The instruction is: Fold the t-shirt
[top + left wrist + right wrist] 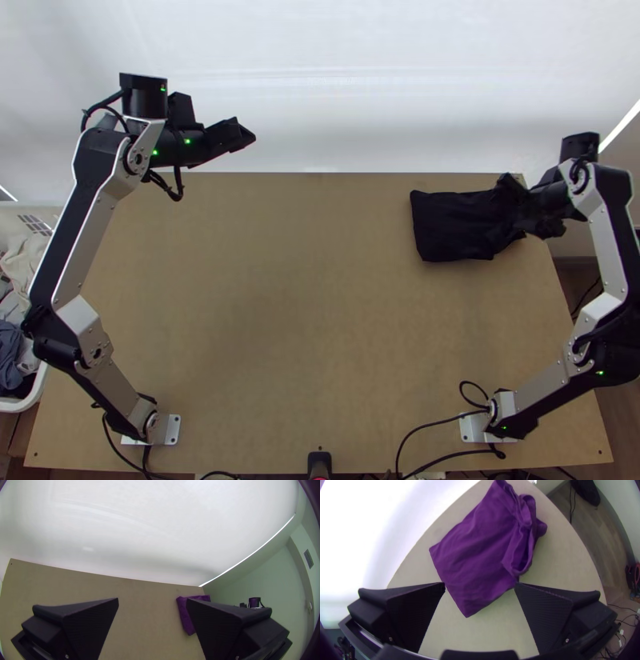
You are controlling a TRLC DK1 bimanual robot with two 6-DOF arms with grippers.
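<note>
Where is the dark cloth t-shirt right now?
In the top view, the dark cloth t-shirt lies near the far right corner of the light wooden table, with the right arm's open black gripper over its right end.

I have two arms, a left arm (84, 216) and a right arm (608, 248), with two base plates (173, 430), one for each. My grippers are two: the left gripper (246, 136) and the right gripper (514, 205). Each has two fingers (91, 623), making four altogether. I count one shirt (448, 228), one table (304, 320) and one basket (32, 398). Its clothes (10, 352) are several, too jumbled for me to number.
</note>
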